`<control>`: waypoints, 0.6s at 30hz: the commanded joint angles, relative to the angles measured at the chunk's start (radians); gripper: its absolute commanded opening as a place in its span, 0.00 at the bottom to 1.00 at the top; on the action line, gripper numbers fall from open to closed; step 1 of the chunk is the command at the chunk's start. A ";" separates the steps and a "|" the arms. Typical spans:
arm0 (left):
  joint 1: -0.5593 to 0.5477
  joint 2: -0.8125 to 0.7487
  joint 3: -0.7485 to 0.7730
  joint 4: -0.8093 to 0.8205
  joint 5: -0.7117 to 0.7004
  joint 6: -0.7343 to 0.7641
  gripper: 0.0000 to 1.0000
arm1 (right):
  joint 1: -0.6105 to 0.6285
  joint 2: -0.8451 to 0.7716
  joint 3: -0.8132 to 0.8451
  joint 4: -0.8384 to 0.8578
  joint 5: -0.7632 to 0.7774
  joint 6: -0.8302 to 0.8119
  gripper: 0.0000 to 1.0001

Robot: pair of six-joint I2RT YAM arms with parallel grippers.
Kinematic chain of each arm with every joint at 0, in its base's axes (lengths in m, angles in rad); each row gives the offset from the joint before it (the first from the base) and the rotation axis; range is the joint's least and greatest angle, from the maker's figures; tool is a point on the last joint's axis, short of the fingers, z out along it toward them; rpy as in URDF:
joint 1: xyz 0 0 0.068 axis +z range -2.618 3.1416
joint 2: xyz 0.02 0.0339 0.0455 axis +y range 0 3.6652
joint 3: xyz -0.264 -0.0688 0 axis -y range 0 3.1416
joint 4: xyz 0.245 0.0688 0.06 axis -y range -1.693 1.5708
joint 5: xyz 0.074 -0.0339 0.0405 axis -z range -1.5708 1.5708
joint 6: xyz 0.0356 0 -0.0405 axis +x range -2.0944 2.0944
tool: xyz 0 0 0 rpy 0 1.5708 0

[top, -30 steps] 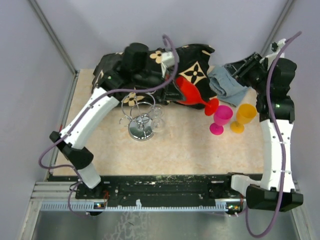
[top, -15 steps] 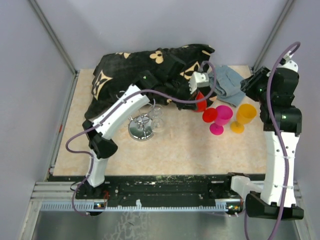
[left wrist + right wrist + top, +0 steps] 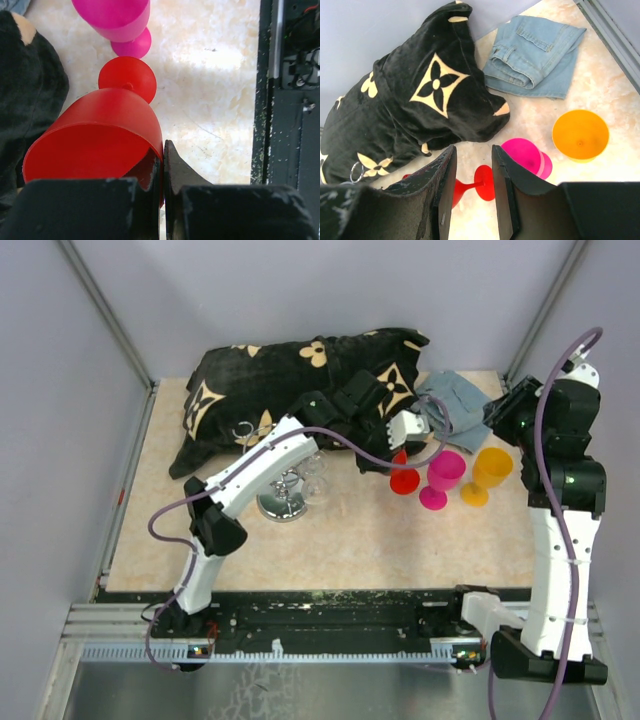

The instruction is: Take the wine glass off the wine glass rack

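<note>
My left gripper [image 3: 404, 440] is shut on the rim of a red plastic wine glass [image 3: 403, 480], one finger inside the bowl and one outside [image 3: 162, 150]. The red glass [image 3: 100, 135] hangs foot down, its foot low over the table just left of a pink glass [image 3: 441, 475]. The chrome wine glass rack [image 3: 283, 495] stands on its round mirrored base at centre left, behind my left forearm, with a clear glass [image 3: 315, 476] at its right side. My right gripper [image 3: 507, 410] is open and empty, raised at the far right [image 3: 472, 165], with the red glass [image 3: 482, 183] to its left.
A black pillow with cream flower marks [image 3: 290, 380] lies along the back. Folded jeans [image 3: 455, 405] lie at the back right. An orange glass [image 3: 488, 473] stands right of the pink glass [image 3: 525, 156]. The black front rail [image 3: 287, 90] borders the table.
My left arm swung right from over the pillow, carrying the red glass down beside the pink glass. My right arm moved right and down a little.
</note>
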 commanded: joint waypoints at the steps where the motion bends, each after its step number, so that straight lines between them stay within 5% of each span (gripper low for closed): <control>1: 0.000 0.050 0.009 -0.033 -0.049 0.069 0.00 | -0.003 0.011 0.021 0.046 -0.018 -0.007 0.34; 18: -0.024 0.162 0.023 -0.114 -0.124 0.181 0.03 | -0.003 0.030 0.013 0.060 -0.044 -0.017 0.32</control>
